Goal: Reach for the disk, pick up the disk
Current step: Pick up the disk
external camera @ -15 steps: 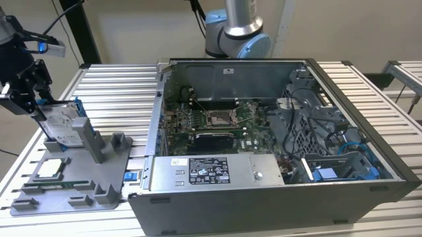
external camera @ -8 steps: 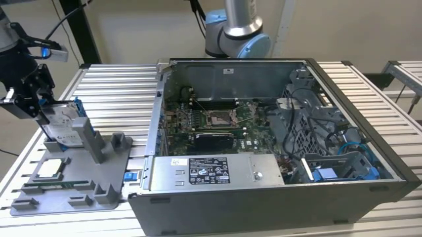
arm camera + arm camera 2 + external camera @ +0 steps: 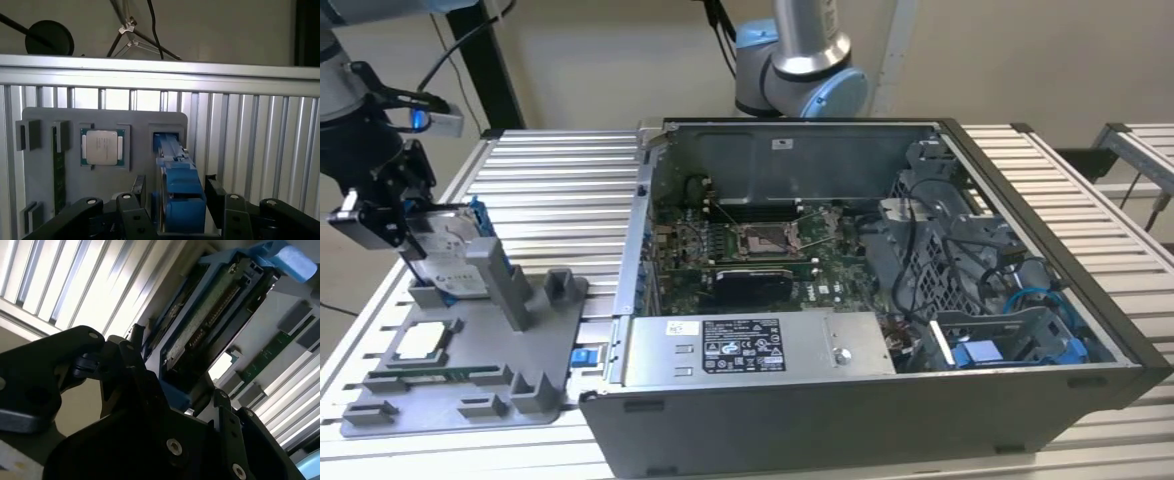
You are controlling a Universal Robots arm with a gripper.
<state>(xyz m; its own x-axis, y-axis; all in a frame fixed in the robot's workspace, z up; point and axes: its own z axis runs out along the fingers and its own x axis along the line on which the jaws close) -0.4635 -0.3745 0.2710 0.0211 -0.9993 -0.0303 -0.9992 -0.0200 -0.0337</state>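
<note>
Blue-railed disk (image 3: 450,252) upright | gripper pointing down above | jaws straddling, not closed

Ribbed aluminium table (image 3: 547,180), slatted top. Carries grey fixture tray (image 3: 534,350) at the exterior view's left, open computer case (image 3: 854,420) just beside it toward the exterior view's right. Both flat on the slats.

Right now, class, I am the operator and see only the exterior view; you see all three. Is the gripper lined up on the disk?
Observer: Yes; in the first wrist view the gripper straddles the disk, which stands on edge.
Operator: Is it lifted?
Observer: Not yet; its end sits in a slot of the grey tray.
Operator: Which side faces away from me?
Observer: In the second wrist view the disk shows its circuit-board side.
</note>
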